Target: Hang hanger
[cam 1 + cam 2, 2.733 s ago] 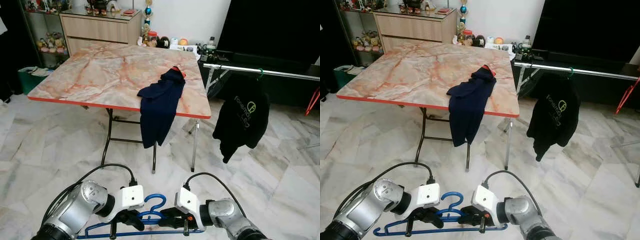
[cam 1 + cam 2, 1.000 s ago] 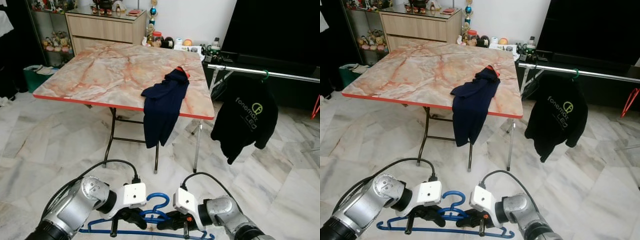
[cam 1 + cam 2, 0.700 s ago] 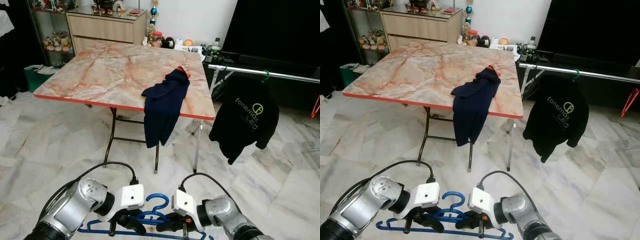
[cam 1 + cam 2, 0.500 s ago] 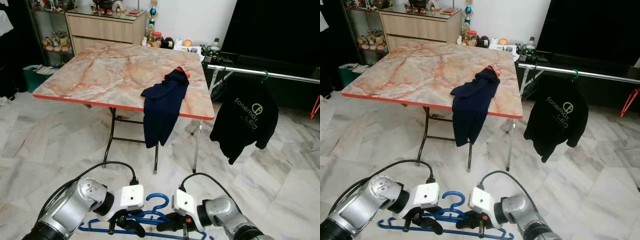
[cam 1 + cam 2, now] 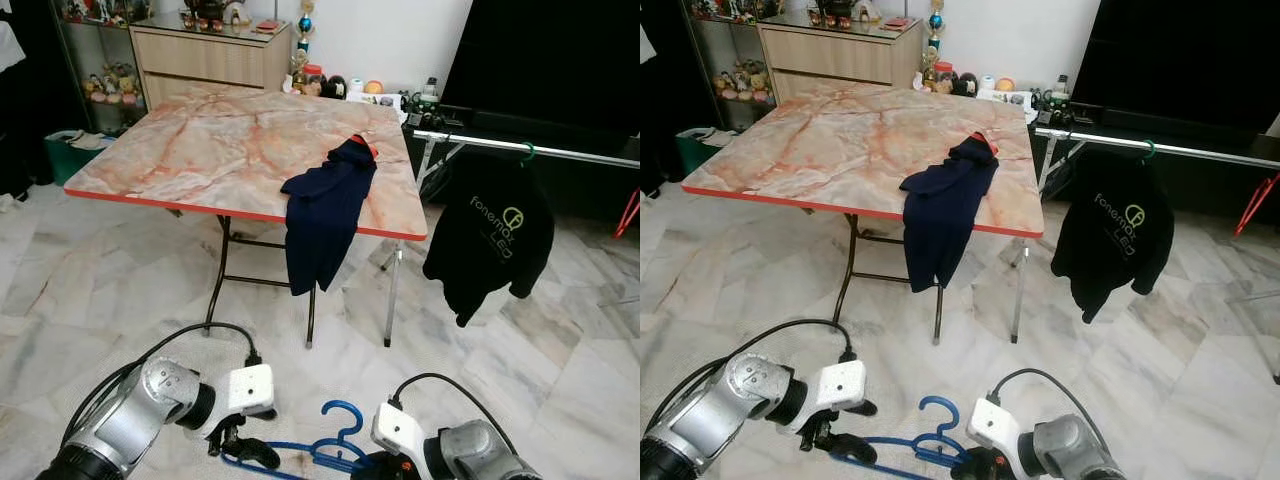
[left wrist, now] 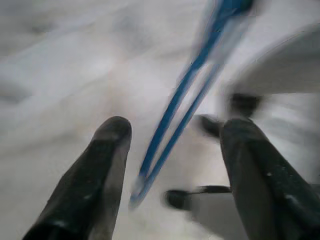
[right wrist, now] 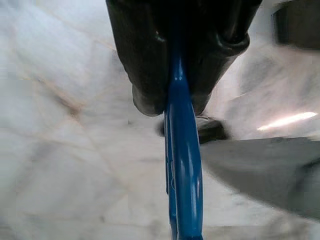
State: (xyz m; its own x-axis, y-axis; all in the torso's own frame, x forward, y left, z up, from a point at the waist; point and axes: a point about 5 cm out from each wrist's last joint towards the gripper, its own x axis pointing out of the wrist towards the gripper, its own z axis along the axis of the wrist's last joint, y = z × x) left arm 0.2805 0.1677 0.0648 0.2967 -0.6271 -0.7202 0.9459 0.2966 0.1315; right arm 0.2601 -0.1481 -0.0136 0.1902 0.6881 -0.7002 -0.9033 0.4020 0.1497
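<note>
Right tool [image 7: 175, 75] alone clamps your blue hanger [image 5: 330, 445]; left tool [image 6: 172, 145] gapes with the bar between its fingers, ungripped. Swing toward the rail [image 5: 540, 150] far ahead and the one-point hold may pivot or slip.

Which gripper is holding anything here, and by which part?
The right gripper clamps the blue hanger on its bar. The left gripper is open around the hanger's end, not gripping.

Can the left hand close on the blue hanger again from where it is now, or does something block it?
Probably yes. The left hand is open, and an end of the blue hanger runs between its fingers with nothing between them. The right hand already grips the hanger, so it should stay put.
</note>
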